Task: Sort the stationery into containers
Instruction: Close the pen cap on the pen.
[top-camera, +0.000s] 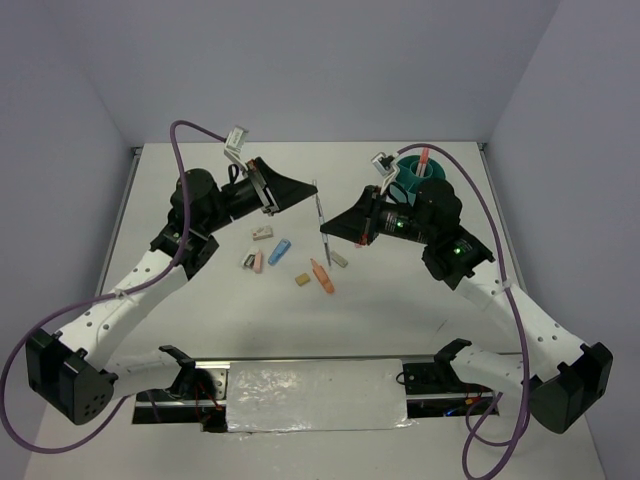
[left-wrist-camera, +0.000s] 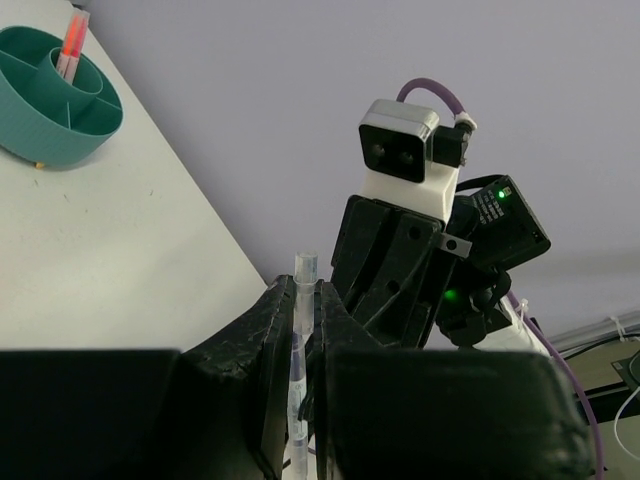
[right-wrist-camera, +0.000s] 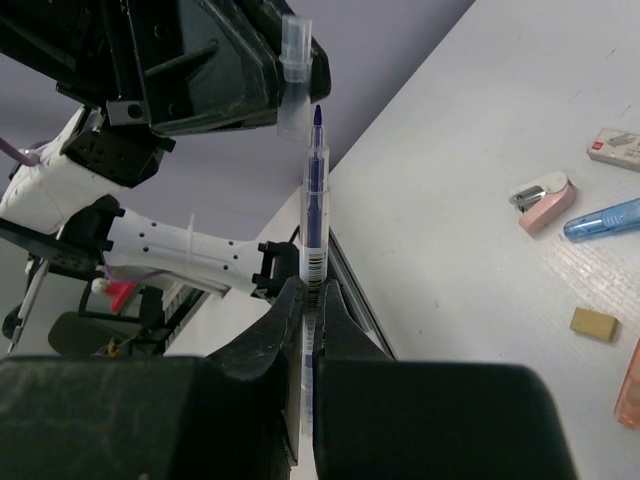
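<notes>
The right end effector (right-wrist-camera: 308, 295), low centre in its own wrist view, has its jaws clamped on the barrel of a thin pen (right-wrist-camera: 314, 220), a clear tube whose dark blue tip points straight up, uncapped. Just above and left of that tip hangs a clear cap (right-wrist-camera: 293, 70), pinched in the closed left end effector (left-wrist-camera: 303, 295), whose black bulk fills the upper left of the right wrist frame. Tip and cap sit close beside each other, not joined. Both are held in the air above the white surface (top-camera: 400, 310), near the middle of the overhead view. Below them on the surface lies a loose cluster: a grey eraser (top-camera: 262, 235), a pink stapler-like piece (top-camera: 258, 262), a blue item (top-camera: 281, 251), a tan block (top-camera: 302, 280), an orange marker (top-camera: 321, 277) and a small grey piece (top-camera: 340, 259), none touching either arm. The round teal organiser (left-wrist-camera: 60, 135) stands upper right of centre in the overhead view, partly behind the right arm, with an orange pen (left-wrist-camera: 72, 40) upright in one of its compartments.
</notes>
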